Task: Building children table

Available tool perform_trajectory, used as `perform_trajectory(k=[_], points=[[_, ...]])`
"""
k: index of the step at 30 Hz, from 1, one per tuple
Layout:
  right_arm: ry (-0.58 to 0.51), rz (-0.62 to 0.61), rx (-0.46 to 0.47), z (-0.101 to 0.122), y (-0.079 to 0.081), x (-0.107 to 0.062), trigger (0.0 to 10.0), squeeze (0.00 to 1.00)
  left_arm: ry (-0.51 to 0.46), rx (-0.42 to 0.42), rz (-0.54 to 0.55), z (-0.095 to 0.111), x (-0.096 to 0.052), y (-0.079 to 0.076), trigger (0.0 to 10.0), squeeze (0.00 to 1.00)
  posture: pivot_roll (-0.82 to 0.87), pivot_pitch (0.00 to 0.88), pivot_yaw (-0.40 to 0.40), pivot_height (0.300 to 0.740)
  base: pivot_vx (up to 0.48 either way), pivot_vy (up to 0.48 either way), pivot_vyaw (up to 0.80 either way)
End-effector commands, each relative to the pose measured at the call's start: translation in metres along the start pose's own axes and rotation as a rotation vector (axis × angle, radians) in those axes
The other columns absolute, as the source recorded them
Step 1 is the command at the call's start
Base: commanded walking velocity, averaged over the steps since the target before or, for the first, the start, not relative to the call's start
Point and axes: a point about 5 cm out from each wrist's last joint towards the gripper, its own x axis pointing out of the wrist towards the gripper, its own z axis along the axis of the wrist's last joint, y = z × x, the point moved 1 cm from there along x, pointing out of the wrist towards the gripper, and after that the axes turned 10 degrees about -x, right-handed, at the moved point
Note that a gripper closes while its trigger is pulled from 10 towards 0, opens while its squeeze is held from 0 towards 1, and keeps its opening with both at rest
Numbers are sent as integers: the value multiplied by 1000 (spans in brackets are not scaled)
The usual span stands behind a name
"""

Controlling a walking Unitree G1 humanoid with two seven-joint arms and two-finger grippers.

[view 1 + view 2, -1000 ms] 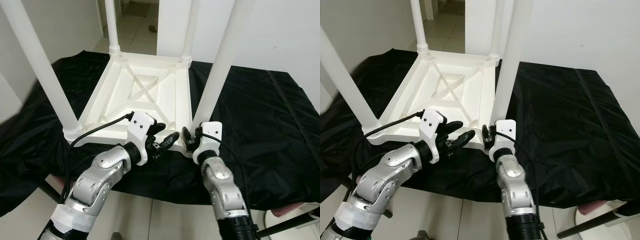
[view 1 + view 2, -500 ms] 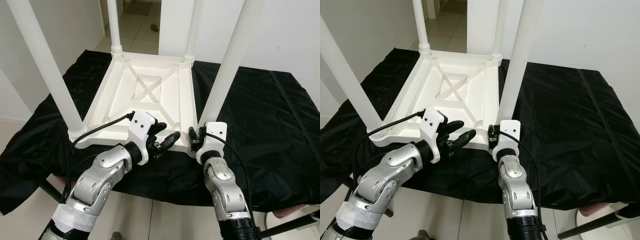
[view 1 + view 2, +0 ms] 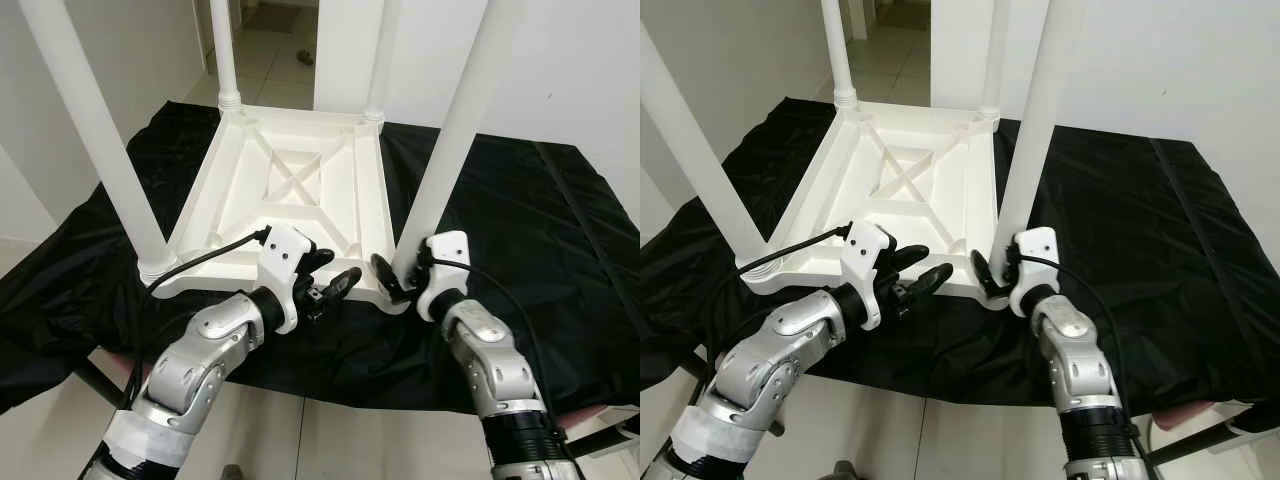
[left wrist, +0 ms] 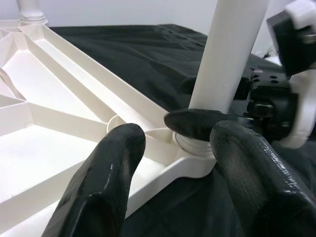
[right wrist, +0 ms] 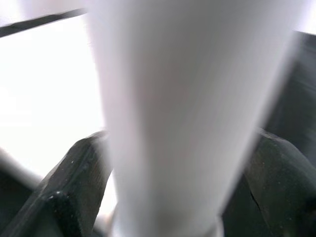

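Head view: the table (image 3: pixel 290 190) lay upside down on a black cloth (image 3: pixel 520 230), legs up — the way to fit legs.
Left wrist view: left gripper (image 4: pixel 173 163) hung wide at 6 o'clock of the frame, holding nothing.
Right wrist view: right gripper (image 5: pixel 163 163) straddled the leg (image 5: pixel 168 98) at its base — open around it, likely to seat it.

You have the white children's table (image 3: pixel 290 190) upside down on the black cloth (image 3: pixel 520 230) over the worktop, all four legs standing up. Your right gripper (image 3: pixel 392 279) sits at the foot of the near right leg (image 3: pixel 450 130), its jaws around the base. Your left gripper (image 3: pixel 330 280) hovers just beside the table's near rim, jaws apart.
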Motion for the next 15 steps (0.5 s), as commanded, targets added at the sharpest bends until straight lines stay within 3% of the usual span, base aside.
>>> perform_trajectory(k=[1, 11, 12, 13, 15], points=[[-16, 122, -16, -3, 4, 2, 10000, 0, 11, 6, -46, 1, 1, -4, 10000, 0, 24, 0, -4, 740, 0, 0, 0], [-59, 214, -65, -5, -2, 10, 9882, 0, 10, 13, -55, 4, 3, -3, 10000, 0, 26, 0, 1, 740, 0, 0, 0], [-67, 226, -55, -5, -1, 10, 1569, 0, 9, 16, -54, 4, 3, -3, 10000, 0, 26, 0, 0, 740, 0, 0, 0], [-66, 225, -45, -6, -2, 9, 0, 0, 9, 16, -53, 4, 3, -3, 10000, 0, 28, 0, -3, 740, 0, 0, 0], [-68, 230, -39, -7, -2, 9, 0, 0, 8, 17, -52, 4, 3, -2, 10000, 0, 28, 0, -3, 740, 0, 0, 0]])
